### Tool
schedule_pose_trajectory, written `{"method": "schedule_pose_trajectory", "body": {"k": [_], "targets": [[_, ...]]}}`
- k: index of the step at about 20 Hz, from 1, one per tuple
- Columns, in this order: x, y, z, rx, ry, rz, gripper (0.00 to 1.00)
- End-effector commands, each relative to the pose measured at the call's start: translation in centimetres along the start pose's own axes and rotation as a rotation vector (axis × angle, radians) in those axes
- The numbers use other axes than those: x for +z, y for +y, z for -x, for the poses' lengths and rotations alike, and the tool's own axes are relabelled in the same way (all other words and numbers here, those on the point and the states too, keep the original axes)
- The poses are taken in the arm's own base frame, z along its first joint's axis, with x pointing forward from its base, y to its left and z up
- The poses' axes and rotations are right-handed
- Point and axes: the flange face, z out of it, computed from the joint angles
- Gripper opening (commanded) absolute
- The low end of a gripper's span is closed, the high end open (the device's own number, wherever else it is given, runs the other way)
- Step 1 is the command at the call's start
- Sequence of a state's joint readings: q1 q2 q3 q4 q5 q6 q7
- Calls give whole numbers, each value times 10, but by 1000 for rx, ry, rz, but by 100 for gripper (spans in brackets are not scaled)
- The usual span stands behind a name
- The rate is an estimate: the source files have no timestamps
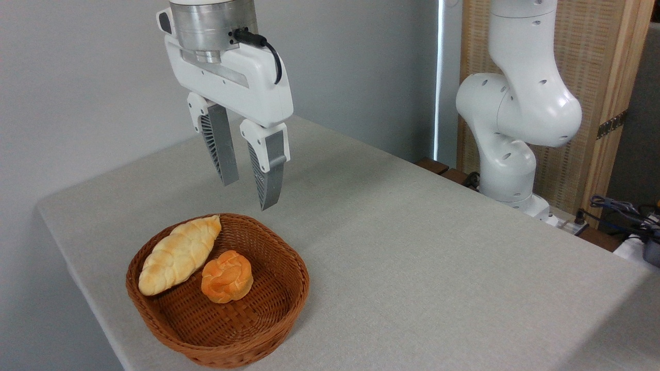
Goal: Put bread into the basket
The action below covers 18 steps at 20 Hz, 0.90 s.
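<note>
Grey cloth covers the table (412, 247) before a pale wall, where the gripper (250, 193) hangs empty, jaws fully open, above the wicker basket (268, 314) holding the braided bread (178, 255) and a round bun (227, 276).

Braided bread (178, 255) lying aslant inside brown wicker basket (281, 304).

On the table (412, 247): 1 basket (268, 314) near its front left edge, holding 1 braided bread (178, 255) and 1 round bun (227, 276); 1 gripper (250, 193) overhead.
</note>
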<state>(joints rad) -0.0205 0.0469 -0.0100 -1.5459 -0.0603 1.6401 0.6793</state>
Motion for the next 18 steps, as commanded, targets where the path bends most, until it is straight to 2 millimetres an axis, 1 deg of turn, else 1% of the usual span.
{"method": "schedule_pose_trajectory", "body": {"k": [1,2,4,18], "targets": [[1,13,-10,-19,-42,-11,100],[1,20,-14,-10,-53,-27,100],[1,25,-18,-2,-60,-37,100],[-1,19,-13,-8,-56,-37,100]]}}
